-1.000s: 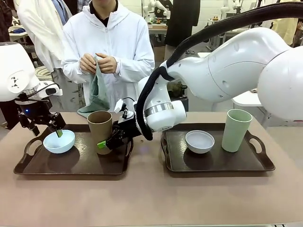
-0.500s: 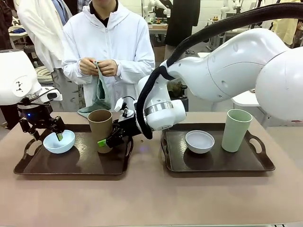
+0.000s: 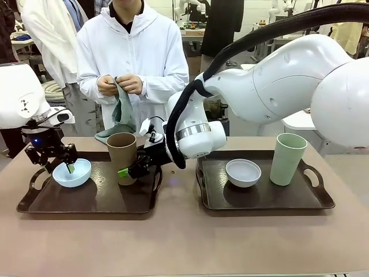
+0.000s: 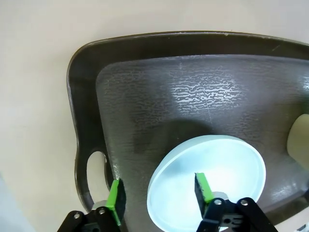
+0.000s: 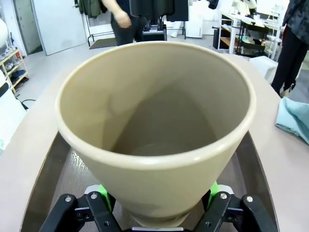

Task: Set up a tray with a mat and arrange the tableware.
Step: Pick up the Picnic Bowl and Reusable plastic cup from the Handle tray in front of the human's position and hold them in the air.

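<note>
Two trays [image 3: 34, 202] [image 3: 323, 199] each hold one bowl and one tumbler; left gripper [image 4: 159, 193] gapes astride the blue bowl [image 4: 227, 159], right gripper [image 5: 158, 191] clamps the brown tumbler [image 5: 159, 145].

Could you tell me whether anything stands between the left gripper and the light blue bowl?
Nothing visible does. The open left gripper is right at the light blue bowl, its rim between the fingers: one pad inside the bowl, the other outside over the brown tray.
</note>
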Controlling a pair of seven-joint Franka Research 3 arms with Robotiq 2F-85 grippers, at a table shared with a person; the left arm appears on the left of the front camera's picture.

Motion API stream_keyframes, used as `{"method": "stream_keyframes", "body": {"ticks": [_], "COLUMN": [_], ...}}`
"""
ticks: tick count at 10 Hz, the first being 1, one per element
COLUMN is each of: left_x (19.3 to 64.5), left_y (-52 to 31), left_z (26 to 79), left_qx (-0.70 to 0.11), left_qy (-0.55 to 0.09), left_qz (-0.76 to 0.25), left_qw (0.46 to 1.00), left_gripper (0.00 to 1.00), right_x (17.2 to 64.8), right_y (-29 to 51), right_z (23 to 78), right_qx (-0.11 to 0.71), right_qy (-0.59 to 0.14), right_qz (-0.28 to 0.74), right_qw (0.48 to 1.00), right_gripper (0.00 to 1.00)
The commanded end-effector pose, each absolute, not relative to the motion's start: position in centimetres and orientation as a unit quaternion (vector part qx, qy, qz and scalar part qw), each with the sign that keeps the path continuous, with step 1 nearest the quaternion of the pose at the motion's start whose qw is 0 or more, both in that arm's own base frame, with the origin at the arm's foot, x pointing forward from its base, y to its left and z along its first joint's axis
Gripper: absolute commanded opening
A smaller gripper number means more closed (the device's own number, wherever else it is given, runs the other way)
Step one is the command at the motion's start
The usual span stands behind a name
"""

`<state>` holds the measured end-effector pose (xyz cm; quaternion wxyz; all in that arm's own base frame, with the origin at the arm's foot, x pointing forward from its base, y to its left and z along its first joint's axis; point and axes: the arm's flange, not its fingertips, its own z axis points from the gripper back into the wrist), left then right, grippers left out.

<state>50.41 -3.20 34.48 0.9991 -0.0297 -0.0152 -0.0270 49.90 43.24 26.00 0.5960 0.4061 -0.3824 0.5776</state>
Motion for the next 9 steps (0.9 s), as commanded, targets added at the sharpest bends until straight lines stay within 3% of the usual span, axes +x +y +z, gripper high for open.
{"method": "stream_keyframes", "body": {"ticks": [1, 2, 3, 4, 5, 6, 7, 8, 9], "left_x": [50.53, 50.45, 50.39, 50.35, 50.38, 50.39, 50.39, 50.41, 50.31], "left_y": [-3.06, -3.06, -3.06, -3.00, -2.95, -2.95, -2.92, -2.77, -2.60], "left_z": [34.86, 35.01, 35.05, 35.14, 35.19, 35.21, 35.22, 35.33, 35.58], "left_qx": [-0.046, -0.046, -0.046, -0.045, -0.045, -0.044, -0.041, -0.038, -0.040], "left_qy": [-0.020, -0.018, -0.017, -0.017, -0.016, -0.015, -0.014, -0.014, -0.015], "left_qz": [-0.028, -0.027, -0.027, -0.027, -0.027, -0.028, -0.029, -0.028, -0.027], "left_qw": [0.998, 0.998, 0.998, 0.998, 0.998, 0.999, 0.999, 0.999, 0.999], "left_gripper": [0.00, 0.00, 0.24, 0.14, 0.00, 0.00, 0.00, 0.00, 0.00], "right_x": [49.94, 50.00, 50.01, 49.93, 49.94, 49.96, 49.97, 49.96, 49.96], "right_y": [43.29, 43.18, 43.14, 43.11, 43.04, 42.96, 42.90, 42.89, 42.88], "right_z": [25.56, 25.52, 25.48, 25.55, 25.56, 25.59, 25.61, 25.65, 25.81], "right_qx": [0.404, 0.402, 0.399, 0.397, 0.395, 0.394, 0.393, 0.392, 0.390], "right_qy": [-0.391, -0.391, -0.391, -0.390, -0.390, -0.391, -0.391, -0.392, -0.394], "right_qz": [0.583, 0.582, 0.583, 0.583, 0.584, 0.583, 0.583, 0.584, 0.583], "right_qw": [0.587, 0.589, 0.591, 0.592, 0.592, 0.593, 0.593, 0.593, 0.594], "right_gripper": [0.35, 0.00, 0.00, 0.00, 0.22, 0.22, 0.00, 0.22, 0.00]}}
